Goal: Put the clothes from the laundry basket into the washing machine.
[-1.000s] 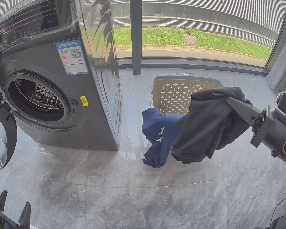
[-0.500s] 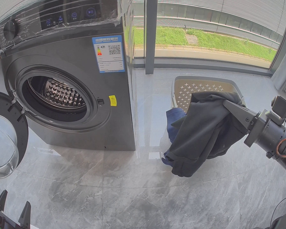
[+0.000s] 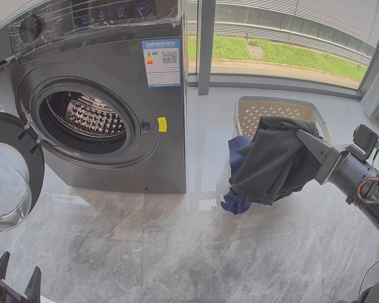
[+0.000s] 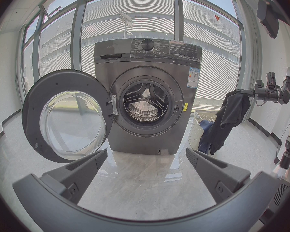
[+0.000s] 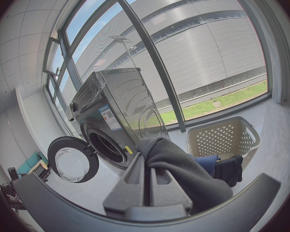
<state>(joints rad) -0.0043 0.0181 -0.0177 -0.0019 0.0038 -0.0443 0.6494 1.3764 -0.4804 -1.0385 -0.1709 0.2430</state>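
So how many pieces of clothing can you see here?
2. A dark grey garment hangs from the right gripper, jaws shut; a blue garment drapes over the laundry basket rim. More may hide inside.

— What sort of place was it?
— A laundry corner in a modern glass-walled building. A front-loading washing machine (image 3: 113, 118), film-wrapped on top, stood straight ahead of the left gripper (image 4: 145, 152). A laundry basket (image 3: 278, 99) sat below the right gripper (image 3: 300, 133) and the dark garment (image 3: 273, 165) it clamped.
— A home?
— Couldn't tell. Polished stone floor (image 3: 156, 253) lay beneath both, with floor-to-ceiling windows (image 3: 290, 26) beyond.
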